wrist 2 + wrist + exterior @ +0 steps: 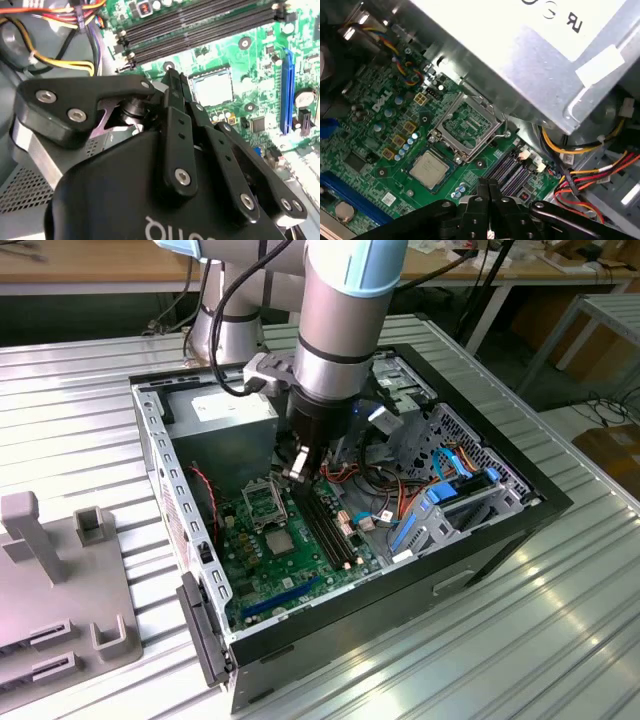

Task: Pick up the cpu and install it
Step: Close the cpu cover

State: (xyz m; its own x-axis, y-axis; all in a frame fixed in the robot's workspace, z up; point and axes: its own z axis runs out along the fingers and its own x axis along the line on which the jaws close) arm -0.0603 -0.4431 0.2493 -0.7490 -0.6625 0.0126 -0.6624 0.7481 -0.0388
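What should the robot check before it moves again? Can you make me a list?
1. Cpu in sight, flat on the board: ok.
2. Claw empty: cannot tell.
3. Claw open to grab: not ok, its fingers are shut.
4. Claw right over the cpu: not ok, it is off to one side, by the slots.
5. Frame off the cpu: ok, it sits beside it.
6. Cpu fully seated: cannot tell.
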